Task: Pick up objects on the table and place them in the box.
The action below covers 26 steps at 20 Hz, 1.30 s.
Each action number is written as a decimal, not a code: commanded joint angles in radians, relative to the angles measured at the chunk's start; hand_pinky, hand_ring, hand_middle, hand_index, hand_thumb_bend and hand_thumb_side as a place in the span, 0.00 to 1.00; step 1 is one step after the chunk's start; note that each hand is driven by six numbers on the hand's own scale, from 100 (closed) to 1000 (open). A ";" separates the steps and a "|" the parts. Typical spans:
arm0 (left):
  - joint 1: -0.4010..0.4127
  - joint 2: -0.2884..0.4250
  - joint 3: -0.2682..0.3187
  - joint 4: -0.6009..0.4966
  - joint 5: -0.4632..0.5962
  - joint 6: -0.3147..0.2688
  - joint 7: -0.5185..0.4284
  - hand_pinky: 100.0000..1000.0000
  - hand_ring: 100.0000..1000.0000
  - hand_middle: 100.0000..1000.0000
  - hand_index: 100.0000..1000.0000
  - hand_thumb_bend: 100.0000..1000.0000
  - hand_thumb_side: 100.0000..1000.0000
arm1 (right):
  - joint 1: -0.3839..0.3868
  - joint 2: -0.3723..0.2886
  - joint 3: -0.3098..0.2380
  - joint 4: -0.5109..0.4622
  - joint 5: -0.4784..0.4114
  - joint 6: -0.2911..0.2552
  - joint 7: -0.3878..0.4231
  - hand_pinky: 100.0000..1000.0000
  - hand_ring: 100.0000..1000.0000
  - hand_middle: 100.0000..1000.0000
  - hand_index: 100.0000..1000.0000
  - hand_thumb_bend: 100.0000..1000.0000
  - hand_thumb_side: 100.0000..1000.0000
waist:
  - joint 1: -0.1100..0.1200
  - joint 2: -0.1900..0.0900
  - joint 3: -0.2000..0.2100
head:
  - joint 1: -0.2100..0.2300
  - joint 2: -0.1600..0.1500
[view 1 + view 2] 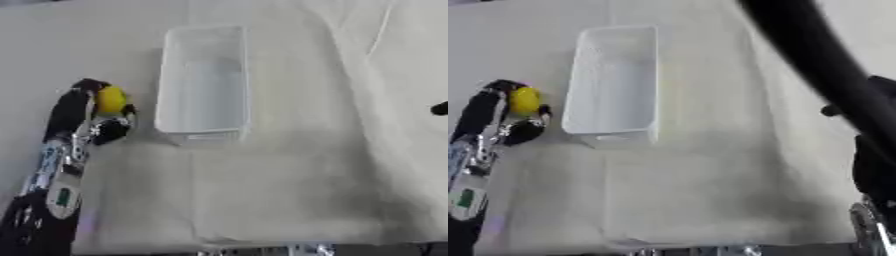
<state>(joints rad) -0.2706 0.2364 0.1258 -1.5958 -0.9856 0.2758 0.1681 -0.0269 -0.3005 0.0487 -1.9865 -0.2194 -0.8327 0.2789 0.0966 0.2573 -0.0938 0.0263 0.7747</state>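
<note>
A small yellow object (111,99) sits at the left of the table, just left of the white box (203,82). My left hand (79,112) comes up from the lower left, and its black fingers and thumb curl round the yellow object. The box is a long translucent white tray and looks empty. A black bar close to the camera crosses the right eye view from the top centre to the right edge; the right hand (877,105) shows dark at the right edge, and I cannot make out how it is held.
A pale cloth (289,190) covers the table, with creases running toward the far right. The table's front edge (262,247) shows at the bottom with some metal parts below it.
</note>
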 commanded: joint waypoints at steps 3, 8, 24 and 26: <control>0.004 0.007 -0.007 -0.013 0.097 -0.022 0.150 0.00 0.00 0.00 0.07 0.00 0.00 | -0.009 -0.002 -0.003 -0.014 0.008 -0.072 0.068 0.62 0.73 0.85 0.85 0.12 0.89 | -0.002 -0.010 0.001 | -0.007 -0.005; 0.003 0.006 -0.008 -0.007 0.168 -0.074 0.206 0.00 0.00 0.00 0.04 0.00 0.00 | -0.009 -0.001 -0.002 -0.014 0.011 -0.072 0.065 0.62 0.73 0.85 0.85 0.12 0.89 | -0.004 -0.010 0.003 | -0.008 -0.005; 0.001 -0.046 -0.036 -0.045 1.178 -0.282 0.400 0.00 0.00 0.00 0.03 0.00 0.64 | -0.008 0.001 0.000 -0.014 -0.001 -0.074 0.067 0.62 0.73 0.85 0.85 0.11 0.89 | -0.018 -0.014 0.006 | -0.004 -0.005; 0.003 -0.037 -0.043 -0.047 1.337 -0.316 0.380 0.00 0.00 0.00 0.03 0.00 0.64 | -0.009 0.002 0.000 -0.014 -0.004 -0.074 0.069 0.62 0.73 0.85 0.85 0.11 0.89 | -0.020 -0.014 0.005 | -0.004 -0.005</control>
<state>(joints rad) -0.2633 0.1841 0.0886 -1.6177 0.2398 -0.0164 0.5555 -0.0273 -0.2981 0.0491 -1.9865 -0.2197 -0.8364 0.2753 0.0818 0.2593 -0.0880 0.0256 0.7747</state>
